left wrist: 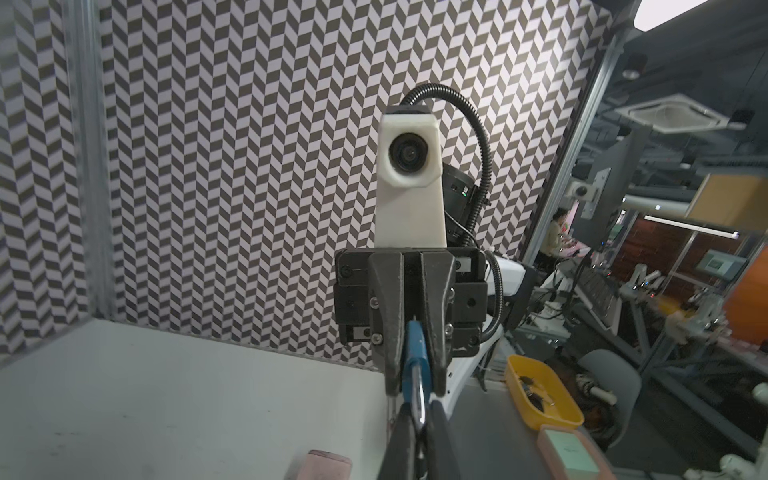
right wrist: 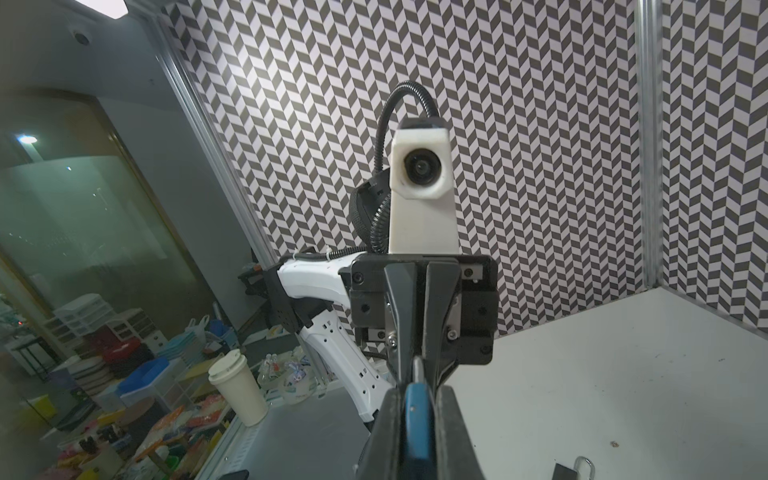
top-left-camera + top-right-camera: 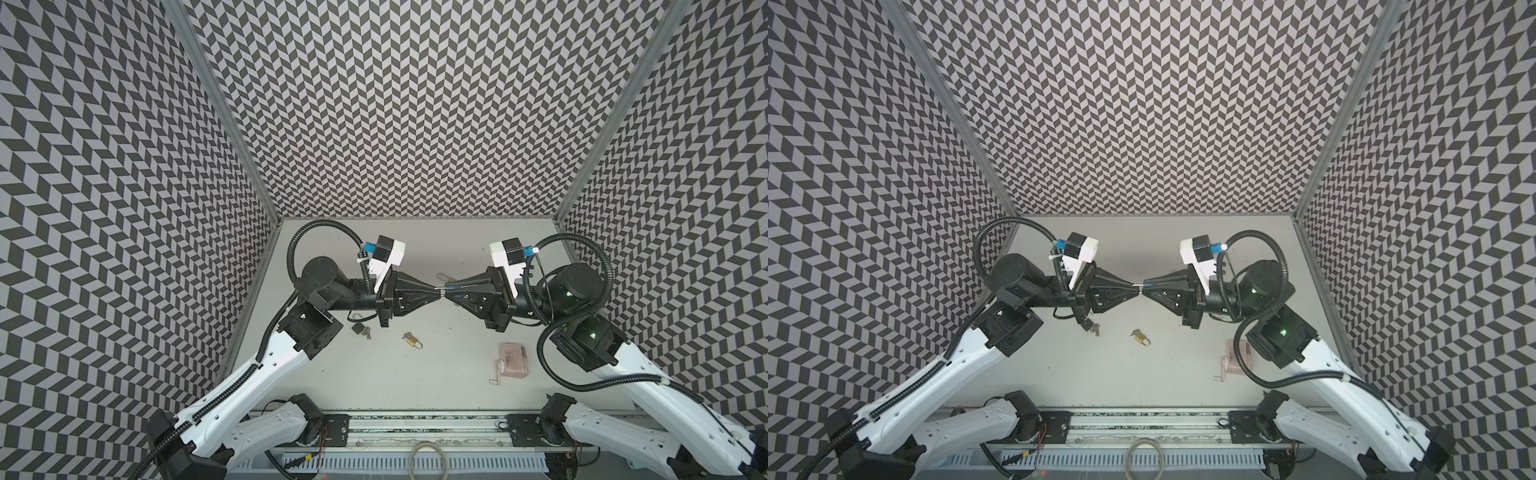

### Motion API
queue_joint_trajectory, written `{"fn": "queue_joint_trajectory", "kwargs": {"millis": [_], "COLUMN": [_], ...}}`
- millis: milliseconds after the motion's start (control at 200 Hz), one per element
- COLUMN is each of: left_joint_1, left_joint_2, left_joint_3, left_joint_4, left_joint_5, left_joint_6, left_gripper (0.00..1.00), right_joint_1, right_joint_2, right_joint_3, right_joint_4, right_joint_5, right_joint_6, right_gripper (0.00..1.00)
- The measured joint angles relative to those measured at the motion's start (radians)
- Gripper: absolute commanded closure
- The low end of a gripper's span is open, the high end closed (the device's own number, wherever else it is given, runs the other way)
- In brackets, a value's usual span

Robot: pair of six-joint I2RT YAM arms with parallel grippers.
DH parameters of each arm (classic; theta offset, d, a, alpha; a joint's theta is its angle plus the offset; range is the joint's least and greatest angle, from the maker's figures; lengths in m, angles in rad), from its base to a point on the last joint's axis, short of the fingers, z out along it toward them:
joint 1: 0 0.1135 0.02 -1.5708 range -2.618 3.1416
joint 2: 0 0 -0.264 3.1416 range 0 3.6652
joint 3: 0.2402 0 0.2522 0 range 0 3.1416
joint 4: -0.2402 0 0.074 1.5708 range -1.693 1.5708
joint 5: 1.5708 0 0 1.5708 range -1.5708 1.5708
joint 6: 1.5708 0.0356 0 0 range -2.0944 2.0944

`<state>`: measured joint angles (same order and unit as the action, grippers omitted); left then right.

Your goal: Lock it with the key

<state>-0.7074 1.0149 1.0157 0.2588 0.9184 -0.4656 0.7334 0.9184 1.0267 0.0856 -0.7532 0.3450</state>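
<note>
Holds the blue padlock (image 3: 453, 286) clamped in right claw (image 3: 447, 290), above tabletop (image 3: 415, 374) middle; pinches its silver end with left claw (image 3: 439, 293), closed tight. Leaves free room toward walls (image 3: 415, 124), edges, brass padlock (image 3: 413, 341).

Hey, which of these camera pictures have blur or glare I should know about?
Left wrist view: the left gripper is a dark out-of-focus blur around the blue object with a silver metal end, and a ceiling light is blown out. Right wrist view: the right gripper is soft too. Both top views: the grey table is sharp, but the chevron-patterned walls splay from wide-angle distortion.
</note>
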Motion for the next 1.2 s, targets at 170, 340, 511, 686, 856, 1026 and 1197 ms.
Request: {"fn": "queue_joint_trajectory", "kwargs": {"millis": [170, 340, 511, 686, 856, 1026, 1197], "left_joint_1": [0.0, 0.0, 0.001, 0.006, 0.011, 0.012, 0.012], "left_joint_2": [-0.001, -0.002, -0.003, -0.007, -0.015, -0.016, -0.014], "left_joint_3": [0.0, 0.0, 0.0, 0.0, 0.0, 0.0, 0.0], "left_joint_4": [-0.001, 0.0, 0.0, 0.0, 0.0, 0.001, 0.002], "left_joint_5": [-0.006, -0.006, -0.006, -0.005, -0.005, -0.004, 0.003], "left_joint_6": [0.0, 0.001, 0.001, 0.0, -0.003, -0.003, -0.005], "left_gripper": [1.0, 1.0, 1.0, 1.0, 1.0, 1.0, 1.0], "right_joint_1": [0.0, 0.0, -0.004, -0.008, -0.011, -0.013, -0.017], "right_joint_2": [-0.001, -0.013, -0.032, -0.035, -0.035, -0.035, -0.033], "right_joint_3": [0.0, 0.0, 0.0, 0.0, 0.0, 0.0, 0.0], "right_joint_4": [-0.003, -0.014, -0.032, -0.042, -0.058, -0.059, -0.056], "right_joint_5": [0.002, 0.026, 0.048, 0.058, 0.067, 0.068, 0.064], "right_joint_6": [-0.005, -0.022, -0.031, -0.034, -0.039, -0.038, -0.038], "right_gripper": [0.6, 0.43, 0.53, 0.55, 0.69, 0.73, 0.62]}}
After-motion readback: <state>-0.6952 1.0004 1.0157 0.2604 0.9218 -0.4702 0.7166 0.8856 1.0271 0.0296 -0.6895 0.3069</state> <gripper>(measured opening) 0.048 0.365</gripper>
